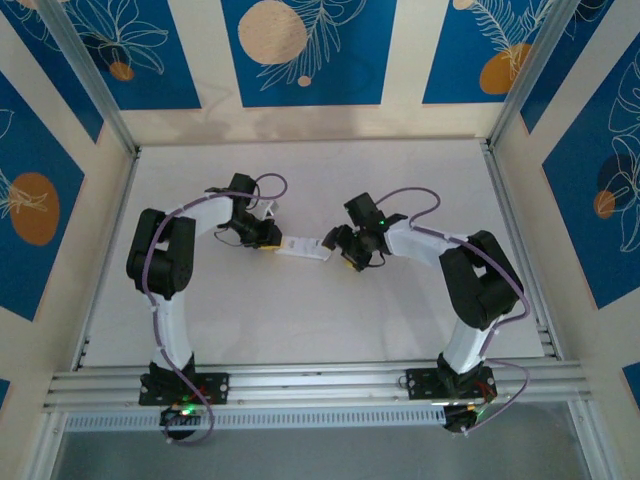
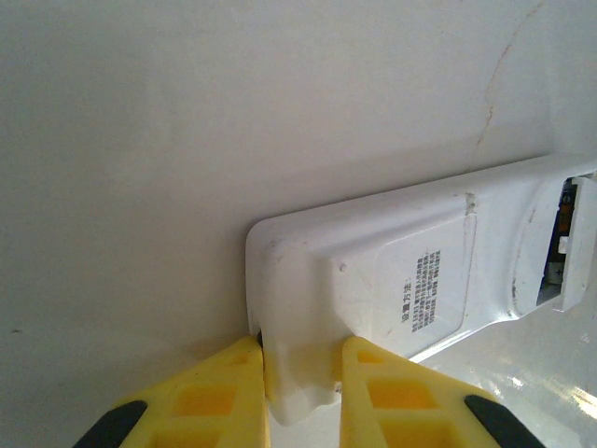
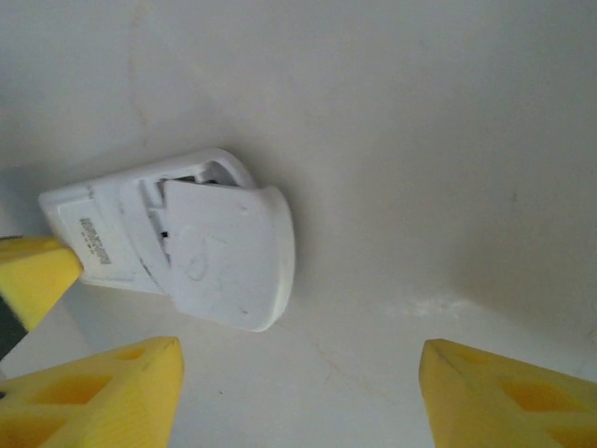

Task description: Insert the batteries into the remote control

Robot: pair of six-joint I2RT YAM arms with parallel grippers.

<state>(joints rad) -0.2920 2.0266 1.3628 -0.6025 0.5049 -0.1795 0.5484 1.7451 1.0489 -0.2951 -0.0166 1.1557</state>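
While in left hand (image 2: pixel 300 362), remote (image 2: pixel 401 280), back upward.

Both arms are built alike, white tube links between chunky black joint housings. The left arm (image 1: pixel 160 255) and right arm (image 1: pixel 480 280) each carry a thin purple cable (image 1: pixel 415 191), slack near the wrist and again by the base. The black bases (image 1: pixel 180 385) show small green and red lights, and a green light (image 1: pixel 381 214) glows on the right wrist. The fingers (image 2: pixel 210 397) are bright yellow plastic moulded with box-shaped hollows. The left pair has black patches (image 2: pixel 117 425) lower down.
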